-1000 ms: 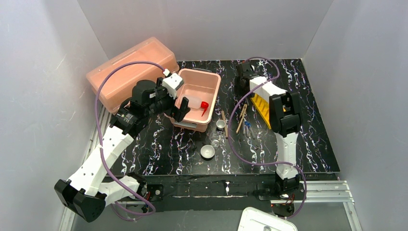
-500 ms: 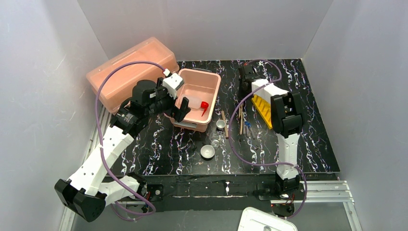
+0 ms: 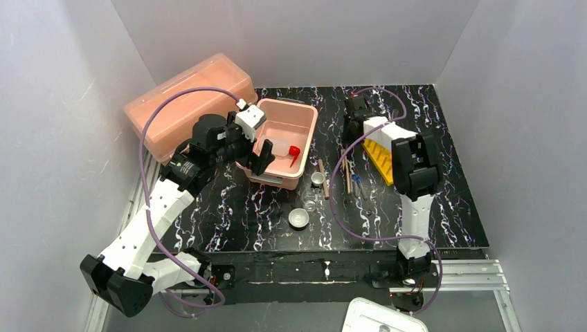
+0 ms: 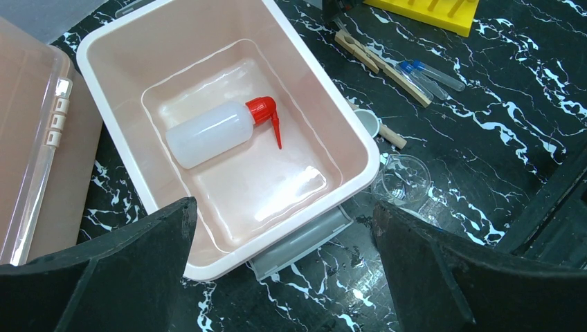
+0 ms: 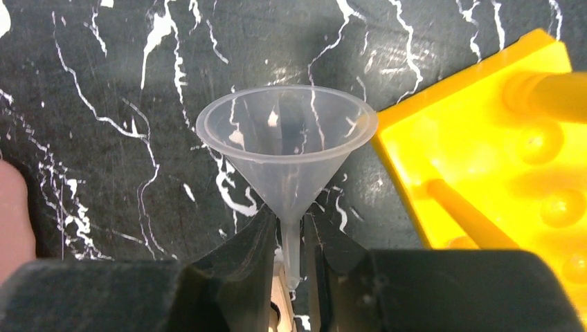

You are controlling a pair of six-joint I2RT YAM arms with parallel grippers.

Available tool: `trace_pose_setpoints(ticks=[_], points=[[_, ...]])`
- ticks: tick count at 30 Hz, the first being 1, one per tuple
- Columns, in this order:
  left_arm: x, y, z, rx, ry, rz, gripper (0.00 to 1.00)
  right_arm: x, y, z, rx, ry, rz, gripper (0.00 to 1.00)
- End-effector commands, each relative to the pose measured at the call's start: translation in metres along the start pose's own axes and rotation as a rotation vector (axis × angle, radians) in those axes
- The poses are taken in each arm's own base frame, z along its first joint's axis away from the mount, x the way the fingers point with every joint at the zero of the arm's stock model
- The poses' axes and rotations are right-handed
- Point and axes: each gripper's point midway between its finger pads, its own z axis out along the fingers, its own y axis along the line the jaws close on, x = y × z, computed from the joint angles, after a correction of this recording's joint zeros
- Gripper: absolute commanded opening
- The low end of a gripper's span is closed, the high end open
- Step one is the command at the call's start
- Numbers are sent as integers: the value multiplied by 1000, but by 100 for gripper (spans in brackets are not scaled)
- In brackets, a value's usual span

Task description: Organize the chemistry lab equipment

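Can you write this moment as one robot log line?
right gripper: shut on clear funnel stem, beside yellow rack | left gripper: open above pink tub | squeeze bottle: in tub

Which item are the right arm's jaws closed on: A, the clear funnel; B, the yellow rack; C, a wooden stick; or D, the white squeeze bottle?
A: the right wrist view shows the right arm's jaws pinching the stem of the clear funnel, with the yellow rack lying just beside it.

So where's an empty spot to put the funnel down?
Bare mat lies right of the rack and left of the dish. The tub has room beside the bottle. Between tub and rack it's crowded: sticks, tubes, beakers.
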Motion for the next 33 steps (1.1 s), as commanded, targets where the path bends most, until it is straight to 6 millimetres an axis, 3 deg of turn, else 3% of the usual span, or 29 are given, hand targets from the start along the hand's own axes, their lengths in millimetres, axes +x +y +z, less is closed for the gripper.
trace_pose_setpoints(ticks=[1, 5, 15, 20, 23, 27, 33], points=[[-18, 0, -10, 1, -51, 15, 98, -7, 15, -32, -62, -24, -10, 1], [-22, 0, -14, -2, -61, 19, 98, -13, 27, -59, -77, -81, -50, 1], [-16, 7, -24, -51, -63, -4, 98, -34, 56, -151, -170, -232, -135, 1], [-20, 16, -36, -87, -83, -40, 98, -32, 94, -205, -290, -286, -188, 1], [-19, 19, -41, -100, -87, -51, 98, -28, 121, -227, -361, -300, -218, 1], [-18, 18, -46, -108, -94, -56, 98, -22, 161, -232, -440, -277, -257, 1], [-16, 19, -54, -122, -98, -52, 98, -15, 210, -207, -512, -202, -274, 1]])
